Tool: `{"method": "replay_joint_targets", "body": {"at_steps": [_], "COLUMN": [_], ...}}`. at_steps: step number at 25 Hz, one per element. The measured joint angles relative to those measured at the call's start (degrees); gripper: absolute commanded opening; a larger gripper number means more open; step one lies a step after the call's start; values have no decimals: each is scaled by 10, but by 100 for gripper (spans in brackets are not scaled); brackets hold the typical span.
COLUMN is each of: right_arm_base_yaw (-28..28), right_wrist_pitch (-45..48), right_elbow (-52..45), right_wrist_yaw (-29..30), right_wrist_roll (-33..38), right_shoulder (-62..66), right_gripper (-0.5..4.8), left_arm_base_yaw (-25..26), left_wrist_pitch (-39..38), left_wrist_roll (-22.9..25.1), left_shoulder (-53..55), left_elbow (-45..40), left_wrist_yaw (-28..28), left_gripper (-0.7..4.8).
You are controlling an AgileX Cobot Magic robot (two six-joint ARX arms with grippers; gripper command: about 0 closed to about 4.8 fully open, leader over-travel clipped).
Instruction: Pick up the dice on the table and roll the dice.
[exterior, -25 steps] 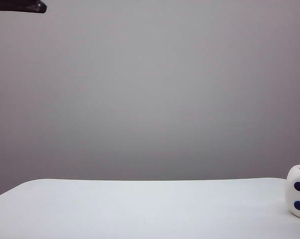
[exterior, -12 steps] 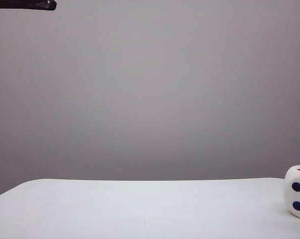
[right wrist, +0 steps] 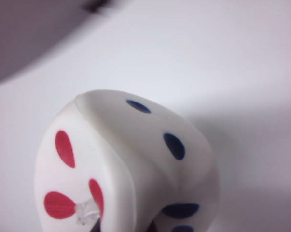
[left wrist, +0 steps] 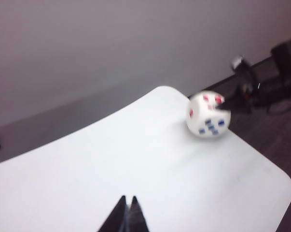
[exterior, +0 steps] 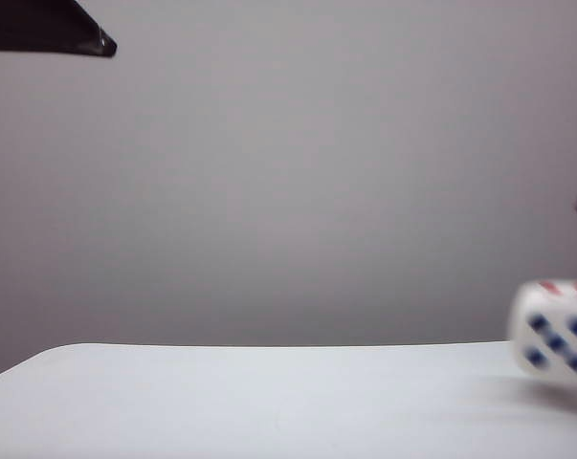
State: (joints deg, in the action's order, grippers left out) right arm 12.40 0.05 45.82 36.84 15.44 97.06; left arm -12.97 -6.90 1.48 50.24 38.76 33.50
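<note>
1 dice hangs blurred just above the table at the far right, pinched by the clenched right gripper, lifted for the roll. Left gripper, clenched on nothing, hovers clear at the near left

Laboratory-type test bench: bare white table, plain grey wall, dark cabled equipment beyond the table edge.

smooth matt white table, soft-looking dice.
</note>
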Motion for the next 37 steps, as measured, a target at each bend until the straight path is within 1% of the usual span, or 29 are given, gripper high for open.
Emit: {"method": "replay_joint_targets", "body": {"at_steps": [1, 3, 6, 7, 9, 10, 11, 12, 13, 14, 16, 17, 18, 20, 22, 23, 24, 25, 26, 27, 29, 31, 33, 35, 37], "right_arm_base_yaw": [-17, -54, -99, -120, -141, -145, -145, -144, -143, -143, -145, -149, -152, -150, -137, -125, -121, -119, -118, -118, -116, -117, -117, -116, -117], "right_wrist_pitch": [-5, -25, -34, -38, -43, -44, -46, -46, -46, -42, -37, -35, -32, -17, -32, -64, -89, -146, -174, -243, -312, -358, -365, -371, -379], "right_elbow": [19, 52, 86, 100, 119, 129, 150, 170, 205, 228, 283, 307, 324, 337, 336, 336, 335, 334, 333, 327, 303, 268, 243, 219, 202], "right_wrist_yaw": [31, 57, 59, 49, 47, 48, 60, 82, 122, 154, 266, 306, 294, 256, 188, 154, 136, 100, 88, 63, 43, 42, 44, 71, 118], "right_wrist_roll": [1, 1, -1, -1, -12, -20, -28, -33, -44, -56, -113, -153, -185, -207, -215, -216, -216, -216, -216, -231, -270, -296, -301, -302, -305], "right_shoulder": [-12, -38, -48, -47, -47, -46, -46, -46, -46, -48, -69, -92, -123, -158, -188, -193, -195, -196, -195, -195, -195, -195, -195, -195, -195], "right_gripper": [-6, -6, -6, -5, -5, 27, 83, 301, 428, 463, 479, 479, 479, 479, 479, 479, 479, 479, 479, 479, 479, 479, 479, 478, 456], "left_arm_base_yaw": [0, 0, 0, 0, 0, 0, 0, 0, 0, 0, 1, 1, 1, 1, 1, 1, 1, 1, 1, 1, 1, 1, 1, 1, 1], "left_wrist_pitch": [-2, -1, 1, 3, 3, 4, 7, 11, 19, 25, 35, 41, 45, 47, 48, 48, 48, 49, 48, 48, 45, 31, 19, 6, -11], "left_wrist_roll": [1, 6, 13, 14, 14, 15, 15, 15, 15, 15, 15, 15, 15, 15, 15, 15, 15, 15, 15, 15, 15, 15, 15, 15, 15], "left_shoulder": [6, 6, 6, 7, 7, 7, 7, 7, 7, 7, 7, 7, 7, 7, 7, 7, 7, 7, 7, 7, 6, 6, 6, 6, 6], "left_elbow": [0, 0, 0, 0, 0, 0, 0, 0, 0, 0, 0, 0, 0, 0, 0, 0, 0, 0, 0, 0, 0, 0, 0, 0, 0], "left_wrist_yaw": [-5, -17, -21, -21, -21, -21, -21, -21, -21, -21, -21, -21, -21, -26, -27, -27, -28, -29, -28, -29, -28, -29, -28, -26, -16], "left_gripper": [-6, -6, -6, -6, -6, -6, -6, -6, -6, -6, -6, -6, -6, -6, -6, -6, -6, -6, -6, -6, -6, -6, -6, -6, -6]}}
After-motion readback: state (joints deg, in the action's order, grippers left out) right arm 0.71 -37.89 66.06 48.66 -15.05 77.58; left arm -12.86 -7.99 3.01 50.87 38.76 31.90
